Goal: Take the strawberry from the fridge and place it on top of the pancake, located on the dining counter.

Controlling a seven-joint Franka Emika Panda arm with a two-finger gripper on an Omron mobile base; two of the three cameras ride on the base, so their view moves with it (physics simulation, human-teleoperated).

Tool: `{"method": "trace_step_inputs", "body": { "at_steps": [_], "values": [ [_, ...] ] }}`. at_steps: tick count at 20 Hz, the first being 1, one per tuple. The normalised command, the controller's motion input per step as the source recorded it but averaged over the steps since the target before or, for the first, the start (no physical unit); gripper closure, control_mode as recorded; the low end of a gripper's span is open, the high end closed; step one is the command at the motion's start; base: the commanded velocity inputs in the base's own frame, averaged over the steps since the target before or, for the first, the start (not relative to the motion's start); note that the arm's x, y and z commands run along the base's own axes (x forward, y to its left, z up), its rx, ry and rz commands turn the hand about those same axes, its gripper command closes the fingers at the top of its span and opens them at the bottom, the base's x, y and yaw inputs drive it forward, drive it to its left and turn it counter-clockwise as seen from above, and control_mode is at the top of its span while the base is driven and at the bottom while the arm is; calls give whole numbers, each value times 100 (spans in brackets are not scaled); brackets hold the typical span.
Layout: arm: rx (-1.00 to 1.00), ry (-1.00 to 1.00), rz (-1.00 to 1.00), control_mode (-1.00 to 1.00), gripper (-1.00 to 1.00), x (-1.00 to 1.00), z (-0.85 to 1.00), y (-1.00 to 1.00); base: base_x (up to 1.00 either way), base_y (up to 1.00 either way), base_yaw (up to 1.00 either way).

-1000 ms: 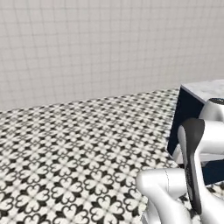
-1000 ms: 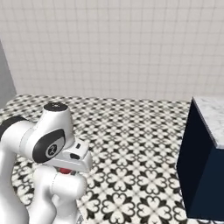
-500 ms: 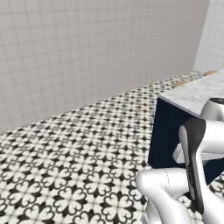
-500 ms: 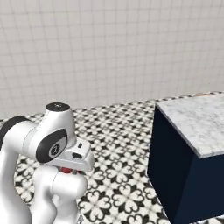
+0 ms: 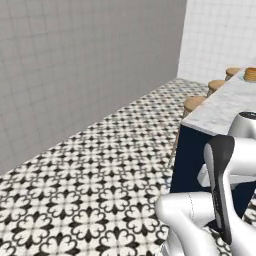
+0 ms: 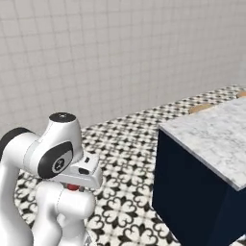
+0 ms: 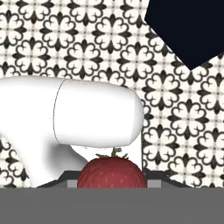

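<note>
Strawberry (image 7: 112, 173) first: it sits at 6 o'clock in the hand view, red with tiny seeds and a small green top. The pincer (image 7: 112, 183) is pressed tight on the strawberry from both sides, with a grey finger edge (image 7: 72, 183) showing at 7 o'clock of the fruit. Under it lies the floor (image 7: 175, 131), white with black flower shapes. A dark blue corner (image 7: 192, 26) pokes in at 1 o'clock of that view.

In the right base view the folded white arm (image 6: 53, 158) stands at 8 o'clock, and a bit of red (image 6: 72, 187) peeks out below its hand. The dining worktop (image 6: 216, 132) is at 3 o'clock, a white-grey marble top on a dark blue base.

In the left base view the worktop runs from 3 o'clock up to 1 o'clock. Round wooden stools (image 5: 194, 103) stand along its side. Far down the top, at 1 o'clock by the picture's edge, sits the pancake (image 5: 250, 74), a small golden-brown stack, well apart from the arm. Behind it all are grey tiled walls (image 5: 75, 70).
</note>
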Motion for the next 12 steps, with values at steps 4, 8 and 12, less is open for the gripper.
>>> {"method": "trace_step_inputs", "body": {
  "at_steps": [4,8,12],
  "values": [
    [0,0,0,100,100,0,0,0,65,91,-48],
    [0,0,0,100,100,0,0,0,65,100,-47],
    [0,0,0,100,100,0,0,0,56,100,-49]
  ]
}}
